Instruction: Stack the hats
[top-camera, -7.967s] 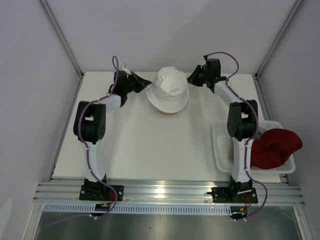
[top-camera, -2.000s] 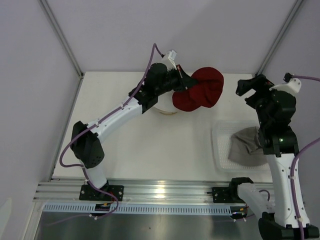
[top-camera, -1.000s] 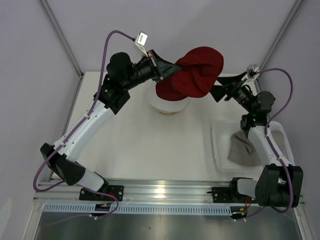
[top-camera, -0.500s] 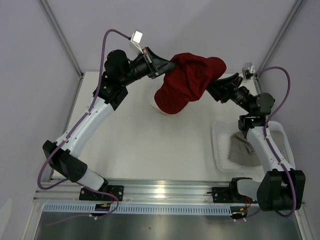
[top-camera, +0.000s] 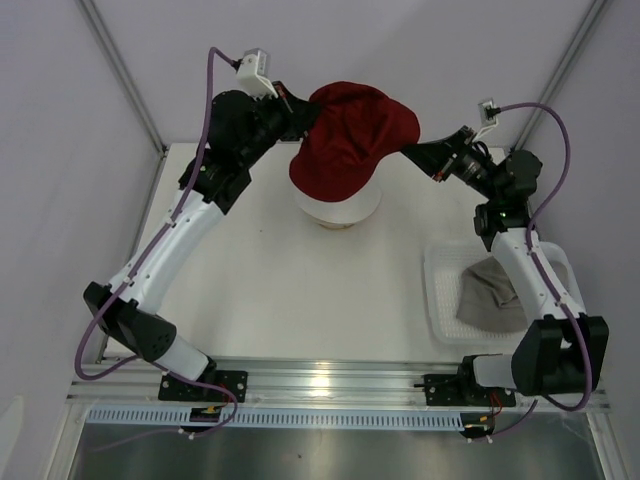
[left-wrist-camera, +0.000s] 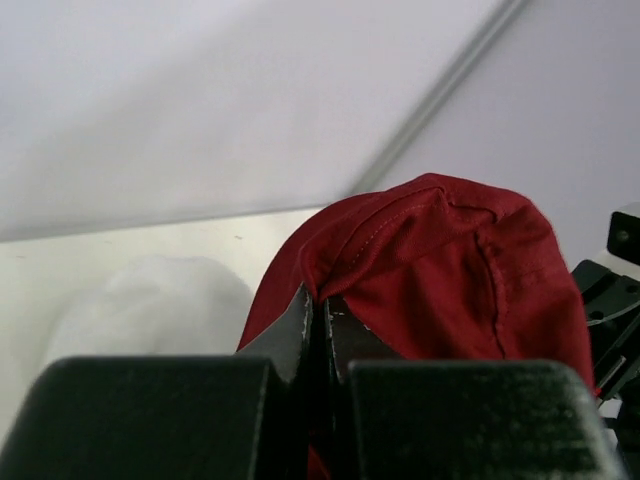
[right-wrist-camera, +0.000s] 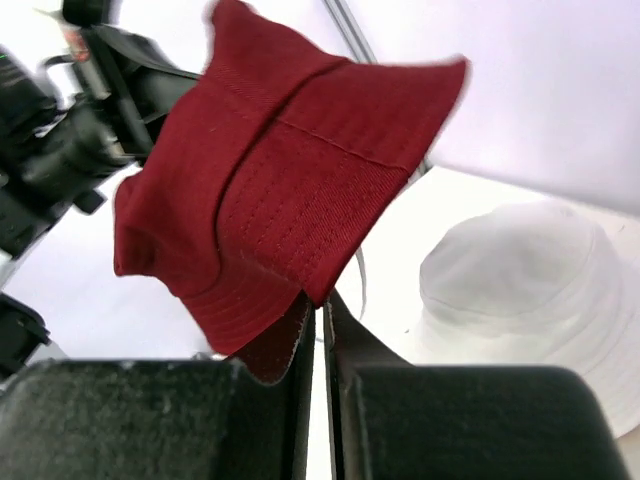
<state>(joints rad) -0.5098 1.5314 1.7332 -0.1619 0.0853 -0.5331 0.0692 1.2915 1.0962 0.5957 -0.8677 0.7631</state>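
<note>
Aloft, dark red hat (top-camera: 352, 140) spans left gripper (top-camera: 301, 124) to right gripper (top-camera: 409, 152).

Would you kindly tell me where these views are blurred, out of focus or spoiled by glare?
Left wrist: the cream-white fabric bucket hat is softly blurred, the dark red fabric bucket hat shows clear stitching. Right wrist: that red hat's upper edges smear. Top external: sharp, with glare on the metal rail.

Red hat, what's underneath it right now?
The cream-white hat lies below the dark red hat. From above only its brim shows; the crown is covered there, though the right wrist view sees it.
</note>
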